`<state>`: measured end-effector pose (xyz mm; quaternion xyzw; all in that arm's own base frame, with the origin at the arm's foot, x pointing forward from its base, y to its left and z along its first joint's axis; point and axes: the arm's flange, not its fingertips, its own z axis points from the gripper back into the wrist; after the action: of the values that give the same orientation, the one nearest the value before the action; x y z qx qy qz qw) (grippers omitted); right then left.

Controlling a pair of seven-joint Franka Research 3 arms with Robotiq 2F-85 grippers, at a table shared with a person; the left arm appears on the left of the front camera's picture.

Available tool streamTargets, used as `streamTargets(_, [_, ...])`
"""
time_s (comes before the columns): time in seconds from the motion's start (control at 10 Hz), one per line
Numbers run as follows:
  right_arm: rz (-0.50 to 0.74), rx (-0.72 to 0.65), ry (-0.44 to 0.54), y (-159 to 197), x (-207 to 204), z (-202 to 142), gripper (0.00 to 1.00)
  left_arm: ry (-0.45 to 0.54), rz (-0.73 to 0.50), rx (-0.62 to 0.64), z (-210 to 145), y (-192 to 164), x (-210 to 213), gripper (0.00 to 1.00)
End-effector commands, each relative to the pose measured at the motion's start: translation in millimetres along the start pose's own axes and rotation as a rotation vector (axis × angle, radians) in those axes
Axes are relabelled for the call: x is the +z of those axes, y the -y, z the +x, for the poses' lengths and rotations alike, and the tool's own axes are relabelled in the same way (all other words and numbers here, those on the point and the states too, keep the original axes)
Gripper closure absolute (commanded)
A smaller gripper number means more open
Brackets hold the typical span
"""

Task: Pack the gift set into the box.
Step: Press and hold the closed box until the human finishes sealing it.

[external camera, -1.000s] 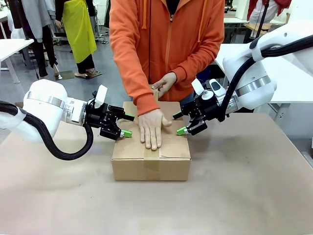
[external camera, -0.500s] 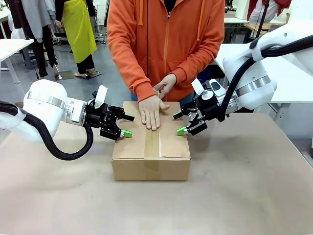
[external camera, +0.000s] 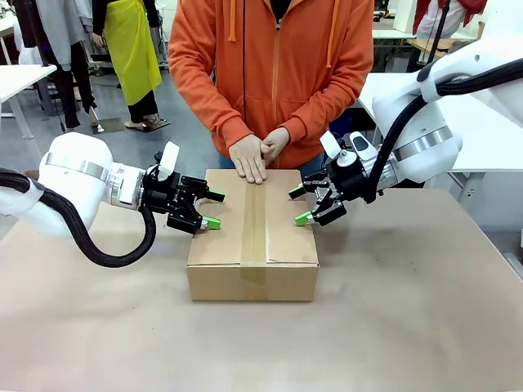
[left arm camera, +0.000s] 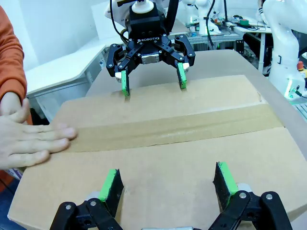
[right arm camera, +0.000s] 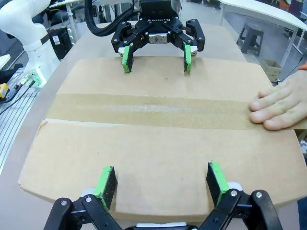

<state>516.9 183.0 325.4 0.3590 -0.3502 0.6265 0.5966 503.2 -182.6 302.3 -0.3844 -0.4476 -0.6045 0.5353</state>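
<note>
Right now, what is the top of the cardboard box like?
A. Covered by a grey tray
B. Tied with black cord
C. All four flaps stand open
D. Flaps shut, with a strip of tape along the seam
D: the box has its flaps lying flat, with a strip of tape running along the middle seam under the person's hand.

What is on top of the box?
A tape strip runs along the shut box, and the person's hand rests on its far end. What is inside is covered.
</note>
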Motion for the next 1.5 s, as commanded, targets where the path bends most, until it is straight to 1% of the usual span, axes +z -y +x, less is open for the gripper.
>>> streamTargets(0.0, [-0.007, 0.003, -0.007, -0.8, 0.0, 0.9, 0.0, 0.005, 0.004, -0.014, -1.6, 1.5, 0.0, 0.0])
streamTargets(1.4, [-0.007, 0.003, -0.007, -0.8, 0.0, 0.9, 0.0, 0.005, 0.004, -0.014, -1.6, 1.5, 0.0, 0.0])
